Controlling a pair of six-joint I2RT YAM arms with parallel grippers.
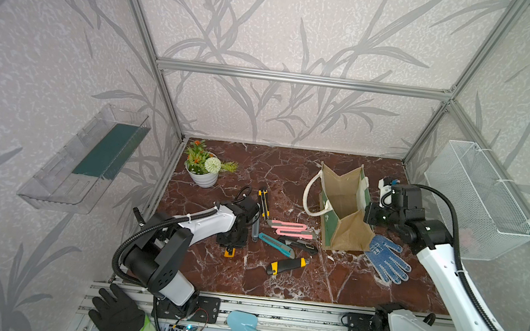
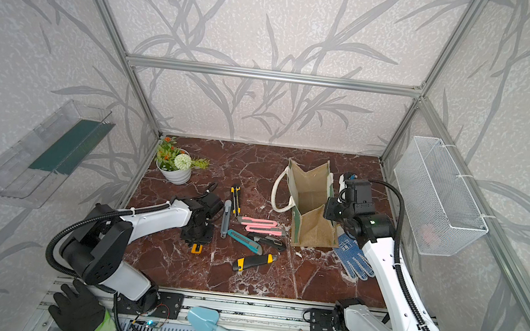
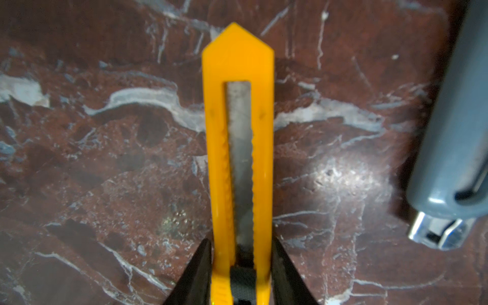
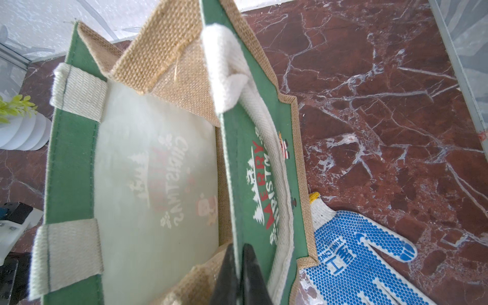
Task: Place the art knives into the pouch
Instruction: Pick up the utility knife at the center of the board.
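The art knife (image 3: 237, 66) is a yellow snap-off cutter lying flat on the red marble table (image 1: 290, 172). In both top views only its yellow end (image 1: 229, 252) (image 2: 196, 249) shows from under my left gripper (image 1: 231, 237). In the left wrist view the left gripper (image 3: 241, 243) has a black finger pressed to each side of the knife's body. The pouch (image 1: 343, 195) (image 2: 310, 192) stands open at the right, white lining (image 4: 158, 158) showing. My right gripper (image 4: 239, 247) (image 1: 370, 214) is shut on the rim of the pouch's near green wall.
Several other cutters lie between arm and pouch: grey (image 3: 454, 132) (image 1: 255, 231), pink (image 1: 290, 229), teal (image 1: 276, 245), black-and-yellow (image 1: 286, 265). A blue dotted glove (image 1: 387, 260) lies by the pouch. A flower pot (image 1: 205, 169) stands back left; a wire-mesh basket (image 1: 477, 200) hangs right.
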